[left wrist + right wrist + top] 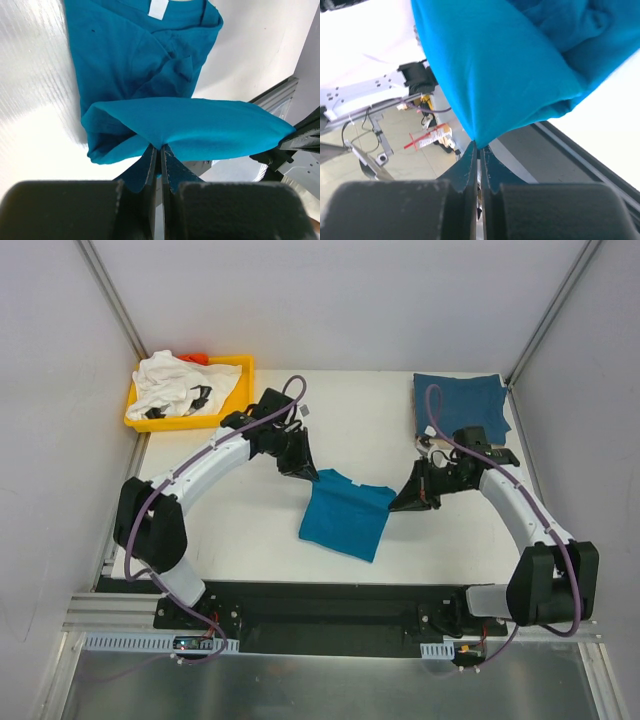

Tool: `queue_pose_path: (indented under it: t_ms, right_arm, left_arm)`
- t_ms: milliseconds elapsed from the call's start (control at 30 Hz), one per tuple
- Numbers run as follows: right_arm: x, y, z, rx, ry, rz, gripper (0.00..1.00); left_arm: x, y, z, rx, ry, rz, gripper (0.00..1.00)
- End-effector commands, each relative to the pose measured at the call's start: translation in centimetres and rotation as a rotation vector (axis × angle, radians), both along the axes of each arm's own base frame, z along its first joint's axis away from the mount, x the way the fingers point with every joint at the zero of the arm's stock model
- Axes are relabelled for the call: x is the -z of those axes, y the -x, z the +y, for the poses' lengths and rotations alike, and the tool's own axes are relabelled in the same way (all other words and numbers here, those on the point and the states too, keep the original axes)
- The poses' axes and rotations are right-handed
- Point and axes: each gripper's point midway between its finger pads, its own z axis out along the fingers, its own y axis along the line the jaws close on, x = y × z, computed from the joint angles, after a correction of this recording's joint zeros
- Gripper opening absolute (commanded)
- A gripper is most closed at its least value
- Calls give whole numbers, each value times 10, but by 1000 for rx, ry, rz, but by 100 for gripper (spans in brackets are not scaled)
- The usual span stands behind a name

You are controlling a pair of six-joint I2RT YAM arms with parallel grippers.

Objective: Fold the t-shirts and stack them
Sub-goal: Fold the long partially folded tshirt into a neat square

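A glossy white surface (230,530) lies before me, boxed by plain pale grey walls (340,300). Slanted metal posts (112,300) rise from its far corners. A black plate (330,605) and aluminium rail (100,615) run along its near edge. Light is even and bright, glaring off the surface.

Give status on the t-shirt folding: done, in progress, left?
Done: the dark blue t-shirt lies folded in the far right corner. In hand: left gripper and right gripper are both shut on the teal t-shirt, holding one edge up mid-fold. Left: finish that fold, stack it, then the white t-shirt, crumpled in the yellow tray.
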Motion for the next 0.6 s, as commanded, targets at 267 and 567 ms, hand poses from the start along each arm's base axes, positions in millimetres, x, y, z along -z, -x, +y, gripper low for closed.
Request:
queue_pose_path:
  t_ms: [267,567]
  right_arm:
    - [35,-65,-21,131,179,24,1]
    - [68,-99,-22,201,228,102,1]
  left_arm:
    - [24,-60,-9,-28,-28,-42,0]
    - [59,-93,-19,-41,-77,-26,0]
